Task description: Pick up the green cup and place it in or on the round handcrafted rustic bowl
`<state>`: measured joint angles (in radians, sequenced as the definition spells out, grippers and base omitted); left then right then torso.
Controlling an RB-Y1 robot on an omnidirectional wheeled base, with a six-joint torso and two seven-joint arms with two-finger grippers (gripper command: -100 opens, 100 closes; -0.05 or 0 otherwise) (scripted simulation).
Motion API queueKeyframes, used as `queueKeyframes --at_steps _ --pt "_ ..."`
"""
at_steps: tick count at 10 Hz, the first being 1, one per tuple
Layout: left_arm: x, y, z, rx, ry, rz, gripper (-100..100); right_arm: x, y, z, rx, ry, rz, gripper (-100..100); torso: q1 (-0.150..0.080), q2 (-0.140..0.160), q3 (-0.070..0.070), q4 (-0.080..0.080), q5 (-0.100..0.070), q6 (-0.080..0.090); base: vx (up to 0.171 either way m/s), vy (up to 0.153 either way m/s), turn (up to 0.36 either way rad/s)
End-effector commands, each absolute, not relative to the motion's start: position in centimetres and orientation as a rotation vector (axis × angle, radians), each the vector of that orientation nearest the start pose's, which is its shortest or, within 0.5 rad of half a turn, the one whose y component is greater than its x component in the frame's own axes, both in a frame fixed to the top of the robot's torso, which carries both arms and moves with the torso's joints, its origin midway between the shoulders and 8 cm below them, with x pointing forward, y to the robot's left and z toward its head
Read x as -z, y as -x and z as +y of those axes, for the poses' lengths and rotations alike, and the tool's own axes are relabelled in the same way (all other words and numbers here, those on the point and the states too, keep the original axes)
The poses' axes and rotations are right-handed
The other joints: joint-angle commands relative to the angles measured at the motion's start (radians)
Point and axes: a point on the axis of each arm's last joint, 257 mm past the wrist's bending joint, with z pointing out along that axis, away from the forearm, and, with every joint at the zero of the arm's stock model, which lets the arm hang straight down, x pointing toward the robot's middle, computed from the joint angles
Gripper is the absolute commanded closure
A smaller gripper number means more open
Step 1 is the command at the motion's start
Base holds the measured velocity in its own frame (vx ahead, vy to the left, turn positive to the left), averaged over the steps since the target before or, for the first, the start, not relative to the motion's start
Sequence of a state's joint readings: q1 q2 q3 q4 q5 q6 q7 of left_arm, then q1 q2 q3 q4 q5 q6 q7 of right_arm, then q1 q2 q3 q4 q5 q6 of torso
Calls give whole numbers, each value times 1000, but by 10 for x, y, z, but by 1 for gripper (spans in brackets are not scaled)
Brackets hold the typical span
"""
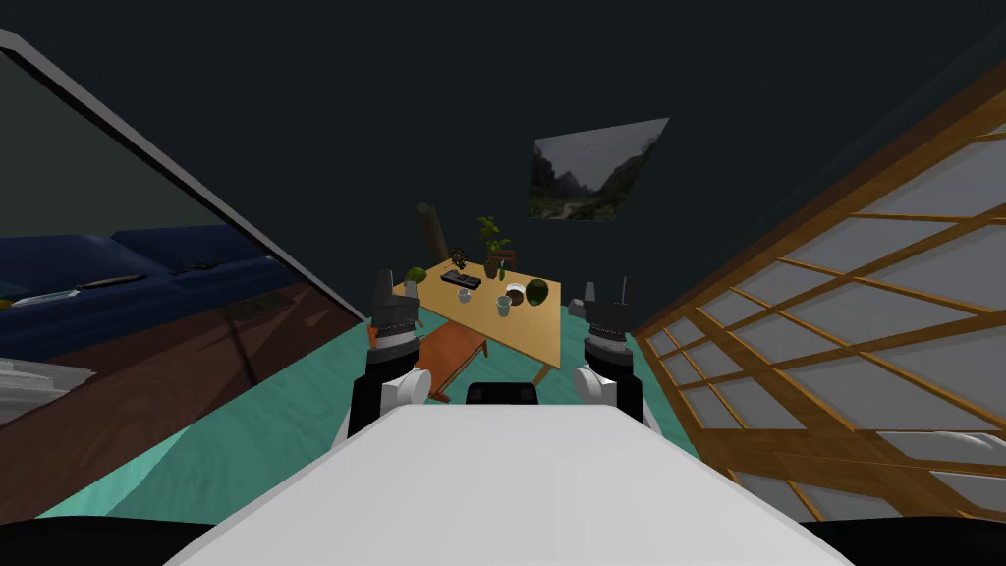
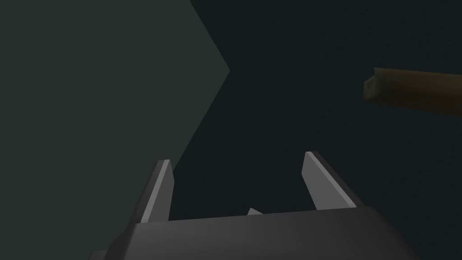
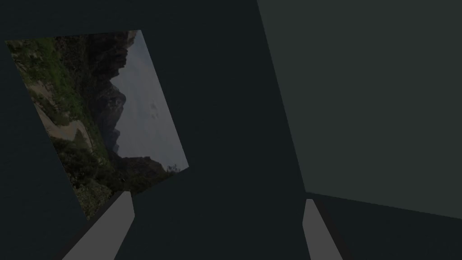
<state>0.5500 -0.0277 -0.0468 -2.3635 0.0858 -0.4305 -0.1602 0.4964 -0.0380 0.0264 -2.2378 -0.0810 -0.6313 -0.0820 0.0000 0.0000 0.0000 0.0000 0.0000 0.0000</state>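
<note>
Green cup (image 1: 536, 291), a pale grey-green vessel as far as could be made out, stood on the light wooden table (image 1: 535, 339) near its front edge, in front of the bowl. The rustic bowl (image 1: 516, 293), brown-rimmed and pale inside, sat just behind it; whether the two touched could not be told. A dark, rounded, glossy object stood nearer the table's right-hand edge, just to the right of the bowl. Both arms were raised ahead of the chest, well apart from the table. The left gripper (image 1: 393, 285) had its blades spread wide with nothing between them, and the right gripper (image 1: 607, 292) likewise stood fully parted and empty. The step in hand looked to be the approach, with no reach yet possible. A reddish-brown chair stood against the table's front edge on the left, so closing in toward the right-hand edge would likely keep the base clear of it. The right arm seemed the better choice, coming at the cup from its open right side to avoid nudging the bowl.
</note>
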Motion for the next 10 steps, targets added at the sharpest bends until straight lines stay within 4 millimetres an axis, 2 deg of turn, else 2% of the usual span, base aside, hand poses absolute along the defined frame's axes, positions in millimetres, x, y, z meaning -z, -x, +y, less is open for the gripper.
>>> queueKeyframes --at_steps 1,5,9,10 --pt "-32 -336 281 1231 701 605 0 -28 -334 -267 -1476 -606 554 -100 0 0 0 0 0 0 -53 45 98" --pt "-32 -336 281 1232 701 604 0 -8 -351 -236 -1463 -504 715 -100 7 8 5 2 2 0 -116 109 108" --pt "-32 -336 281 1232 701 604 0 33 -373 -197 -1412 -347 944 -100 8 7 4 2 2 0 -100 136 167" --pt "-32 -336 281 1232 701 604 0 40 -375 -197 -1401 -347 963 -100 8 7 4 2 2 0 -48 94 54"
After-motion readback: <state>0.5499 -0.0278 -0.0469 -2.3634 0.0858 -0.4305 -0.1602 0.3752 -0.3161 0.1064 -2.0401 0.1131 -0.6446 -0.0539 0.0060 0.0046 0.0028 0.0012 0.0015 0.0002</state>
